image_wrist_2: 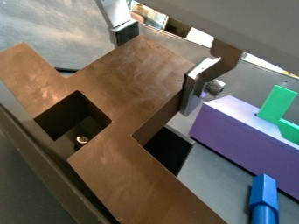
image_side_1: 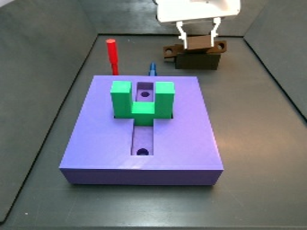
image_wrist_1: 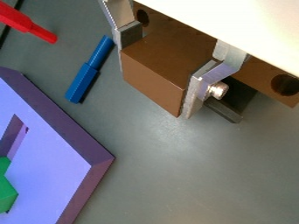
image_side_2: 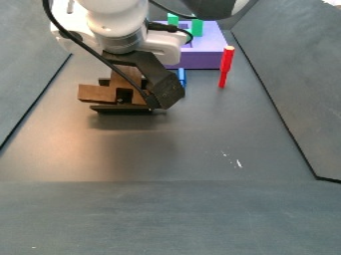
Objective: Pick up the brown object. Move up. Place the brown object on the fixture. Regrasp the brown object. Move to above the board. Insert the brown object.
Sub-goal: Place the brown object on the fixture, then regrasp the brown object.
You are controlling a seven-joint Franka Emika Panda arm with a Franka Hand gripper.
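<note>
In both wrist views your gripper [image_wrist_1: 163,68] has its fingers closed on the brown object [image_wrist_1: 158,74] at the fixture [image_side_1: 198,59]; judge this the placing; next, open the fingers and leave it there.

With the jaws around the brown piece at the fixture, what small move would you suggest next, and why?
Probably open the fingers to let go. The gripper has its fingers against both sides of the brown piece, which sits on the fixture behind the board that it must reach.
</note>
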